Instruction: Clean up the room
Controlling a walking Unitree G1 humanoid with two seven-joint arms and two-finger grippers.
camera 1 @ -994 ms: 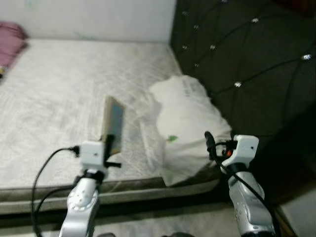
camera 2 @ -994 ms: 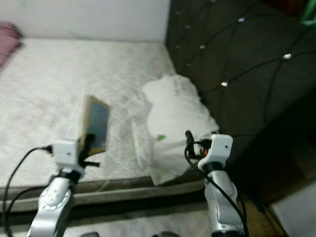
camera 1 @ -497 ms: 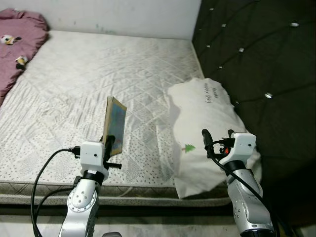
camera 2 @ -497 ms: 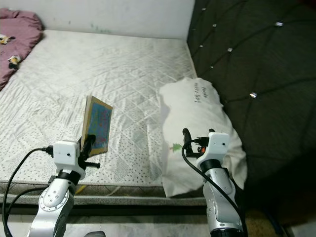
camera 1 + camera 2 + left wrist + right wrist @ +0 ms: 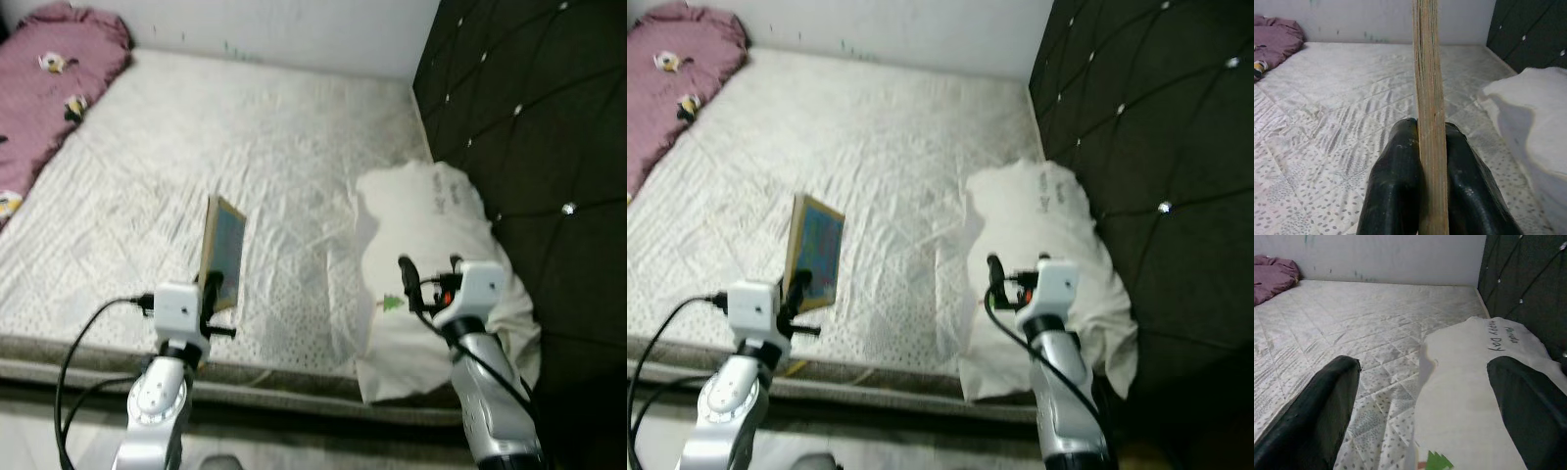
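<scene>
From the head, the left eye view has the left end effector (image 5: 208, 294) raised over the near edge of the bed, clamped on the lower edge of a thin wooden board (image 5: 222, 253) that stands upright and edge-on, its blue-green patterned face turned toward the headboard side. The right end effector (image 5: 428, 279) hovers over a white pillow (image 5: 431, 245) with a small green tree print, its fingers spread wide and gripping nothing. The mattress (image 5: 245, 166) is bare, white and quilted; a maroon blanket (image 5: 54, 69) with little printed figures is bunched at the far left corner, and a dark tufted headboard (image 5: 529, 108) with shiny studs rises on the right.

The right eye view gives the same scene and also a pale wall (image 5: 901, 29) behind the bed.

The left wrist view adds what the head cannot see: the board's raw layered edge pinched tight between both black fingers (image 5: 1396, 186).

The right wrist view shows the two fingers (image 5: 1327, 406) far apart, and handwriting on the pillow (image 5: 1479, 382) reading "Happy Day".
</scene>
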